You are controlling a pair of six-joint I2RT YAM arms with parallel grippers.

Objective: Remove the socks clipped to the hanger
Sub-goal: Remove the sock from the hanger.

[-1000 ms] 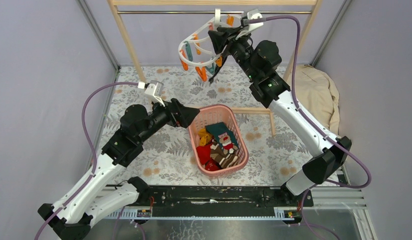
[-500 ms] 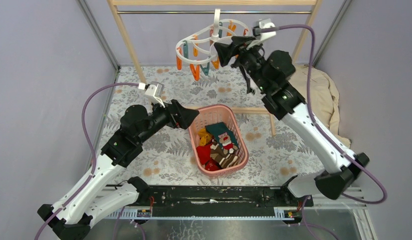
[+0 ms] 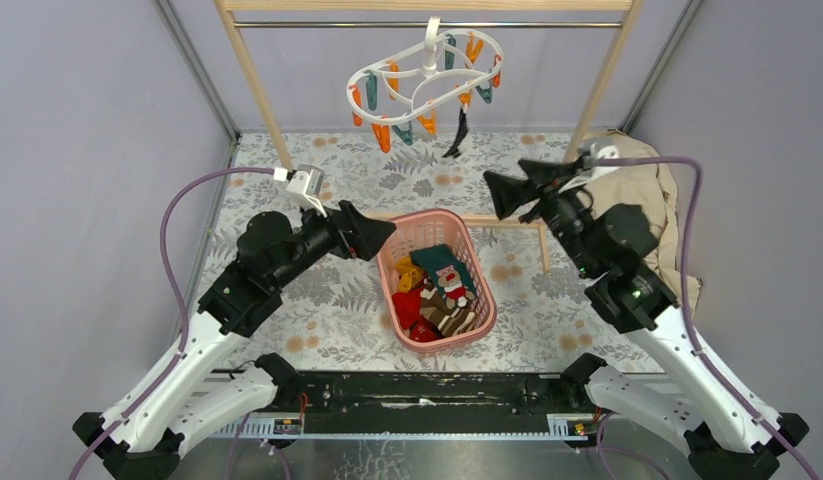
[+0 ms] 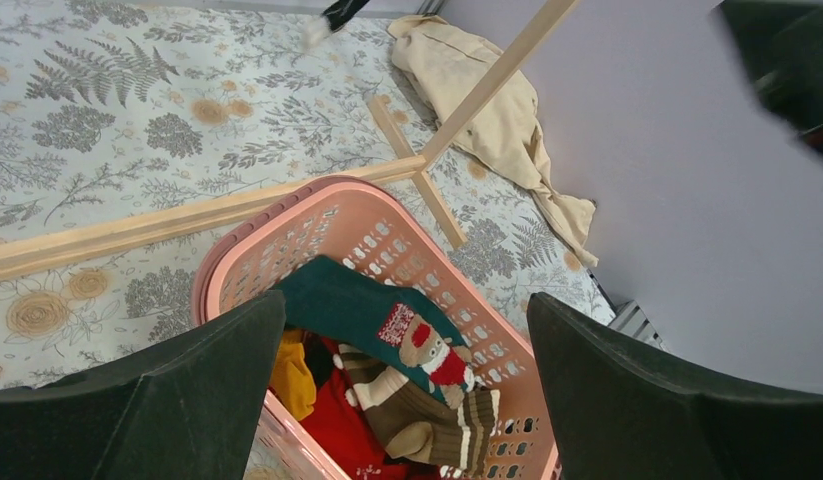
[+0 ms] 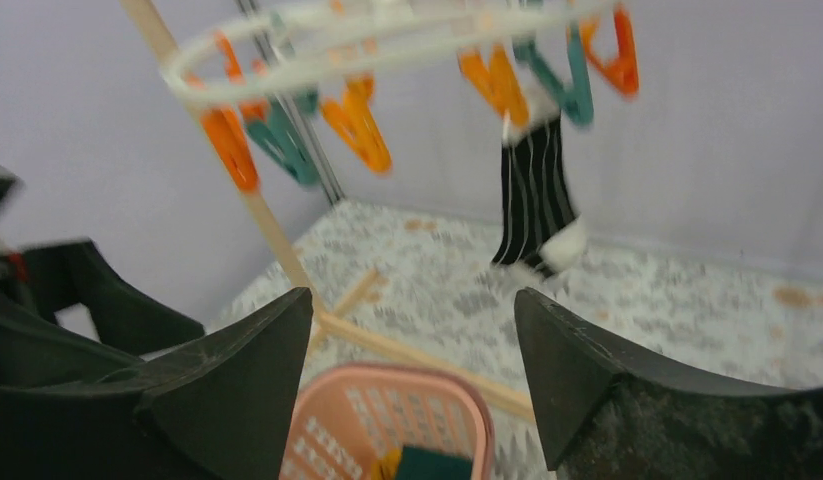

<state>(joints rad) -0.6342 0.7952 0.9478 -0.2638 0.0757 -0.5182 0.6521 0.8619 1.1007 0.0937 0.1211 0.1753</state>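
The right gripper (image 3: 495, 195) (wide and empty, like the left gripper (image 3: 382, 236)) faces the hanger (image 3: 428, 68), apparently because one black sock (image 3: 455, 140) hangs clipped there.

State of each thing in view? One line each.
White plastic oval hanger: hanging from rod of wooden rack.
Black white-striped sock: clipped to hanger, dangling.
Pink plastic basket: holds several socks.
Left gripper: open, empty.
Right gripper: open, empty.
Beige cloth: crumpled.

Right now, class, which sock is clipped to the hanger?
The black sock with thin white stripes, dangling from the hanger; the other socks lie in the basket.
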